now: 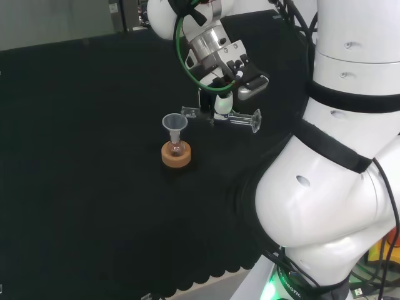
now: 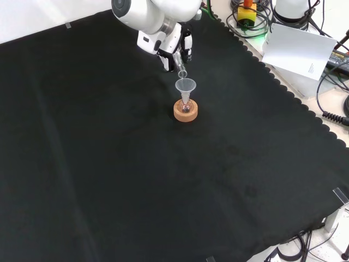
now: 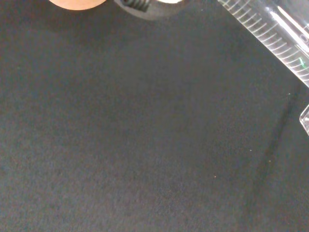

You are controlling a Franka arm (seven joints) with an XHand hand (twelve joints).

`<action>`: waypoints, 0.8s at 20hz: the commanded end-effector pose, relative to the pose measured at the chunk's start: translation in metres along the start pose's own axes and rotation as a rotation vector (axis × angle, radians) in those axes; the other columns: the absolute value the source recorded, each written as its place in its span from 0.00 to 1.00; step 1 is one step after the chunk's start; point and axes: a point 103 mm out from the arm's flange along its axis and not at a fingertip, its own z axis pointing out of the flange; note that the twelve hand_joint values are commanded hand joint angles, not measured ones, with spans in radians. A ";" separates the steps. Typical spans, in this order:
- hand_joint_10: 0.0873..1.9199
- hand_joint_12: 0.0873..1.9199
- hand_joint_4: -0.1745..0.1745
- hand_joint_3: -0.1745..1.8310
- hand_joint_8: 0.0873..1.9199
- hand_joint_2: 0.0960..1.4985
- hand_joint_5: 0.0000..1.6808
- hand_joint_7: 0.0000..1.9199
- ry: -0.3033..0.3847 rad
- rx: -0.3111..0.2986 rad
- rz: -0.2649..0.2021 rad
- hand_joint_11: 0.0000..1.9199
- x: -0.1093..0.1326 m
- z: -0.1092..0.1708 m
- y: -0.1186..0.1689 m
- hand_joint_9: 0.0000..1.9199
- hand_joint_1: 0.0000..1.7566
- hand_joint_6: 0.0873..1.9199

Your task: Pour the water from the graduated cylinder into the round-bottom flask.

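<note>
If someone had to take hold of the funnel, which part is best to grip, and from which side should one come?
Probably the funnel's wide cone, pinched from above: it stands upright in the flask on the cork ring. Come from the head view's left, since the hand holds the cylinder level on the right.

I see bare cloth (image 2: 136, 180) all round; only the funnel (image 1: 174, 122) on the flask (image 1: 177, 149) stands in the way.
</note>
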 end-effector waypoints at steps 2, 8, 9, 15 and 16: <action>0.00 0.37 0.20 0.09 0.18 0.75 0.55 0.63 -0.039 0.002 0.022 0.67 0.003 -0.005 -0.004 0.75 0.63 0.54; 0.00 0.37 0.19 0.09 0.18 0.75 0.55 0.63 -0.114 0.032 0.062 0.67 0.015 -0.010 -0.004 0.75 0.64 0.54; 0.00 0.37 0.19 0.09 0.18 0.75 0.55 0.63 -0.121 0.037 0.066 0.67 0.018 -0.011 -0.004 0.75 0.64 0.54; 0.00 0.37 0.18 0.09 0.18 0.75 0.55 0.63 -0.151 0.059 0.081 0.67 0.029 -0.017 -0.004 0.75 0.64 0.54; 0.00 0.37 0.18 0.09 0.18 0.75 0.55 0.63 -0.157 0.063 0.084 0.67 0.030 -0.018 -0.004 0.75 0.64 0.54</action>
